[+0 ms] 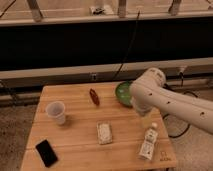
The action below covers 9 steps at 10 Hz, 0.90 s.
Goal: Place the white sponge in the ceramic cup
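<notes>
Your hand (140,103) sits at the rounded end of the white arm (175,107), which reaches in from the right over the back right part of the tabletop (75,132). You cannot tell from this view whether it is wide or narrow; the bulk of the arm hides that, and nothing can be seen held in it.

Right by the hand, partly covered by the arm, is the green bowl (121,93), near the back edge. To your left of the bowl lies a small dark red object (94,96), apart from it. In front of the hand, near the right front corner, a white labelled bottle (148,143) lies tilted on the wood.

The white sponge (104,133) lies flat near the middle of the tabletop, toward the front, between the bottle and the left side, and touches nothing. It is well apart from the hand. The ceramic cup (56,112) stands upright on the left side, well apart from the sponge and farther still from the hand. A black phone (46,152) lies flat near the left front corner, in front of the cup.
</notes>
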{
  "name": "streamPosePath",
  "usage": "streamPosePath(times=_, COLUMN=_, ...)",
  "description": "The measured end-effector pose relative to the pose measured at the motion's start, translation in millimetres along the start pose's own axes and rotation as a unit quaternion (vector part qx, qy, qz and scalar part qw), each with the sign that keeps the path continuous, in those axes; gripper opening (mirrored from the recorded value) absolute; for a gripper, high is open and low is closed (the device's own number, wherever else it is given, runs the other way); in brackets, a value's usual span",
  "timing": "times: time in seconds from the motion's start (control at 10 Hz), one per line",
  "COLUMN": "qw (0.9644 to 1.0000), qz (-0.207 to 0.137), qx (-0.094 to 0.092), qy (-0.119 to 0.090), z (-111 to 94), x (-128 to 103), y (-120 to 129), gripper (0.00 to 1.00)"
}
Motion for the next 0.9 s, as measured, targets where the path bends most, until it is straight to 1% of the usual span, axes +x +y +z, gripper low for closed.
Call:
streamPosePath(times=0.2, qw=0.9999, qz=-0.016, qx=-0.001, qy=0.001, z=3, x=-5, y=2, gripper=0.80)
streamPosePath(times=0.3, qw=0.9994, qz=-0.033, qx=-0.002, qy=0.000, z=4, x=-15, y=1, gripper=0.80)
streamPosePath(times=0.4, qw=0.9987, qz=-0.052, qx=-0.001, qy=-0.002, z=6, x=-27, y=-2, gripper=0.80)
streamPosePath(times=0.5, qw=0.9978, qz=-0.066, qx=-0.001, qy=-0.002, z=7, x=-33, y=-2, gripper=0.80)
streamPosePath(times=0.8, qw=0.9948, qz=-0.101, qx=-0.001, qy=-0.003, z=13, x=-43, y=-1, gripper=0.80)
streamPosePath(times=0.9, qw=0.9932, qz=-0.116, qx=0.000, qy=-0.005, z=15, x=-48, y=-2, gripper=0.80)
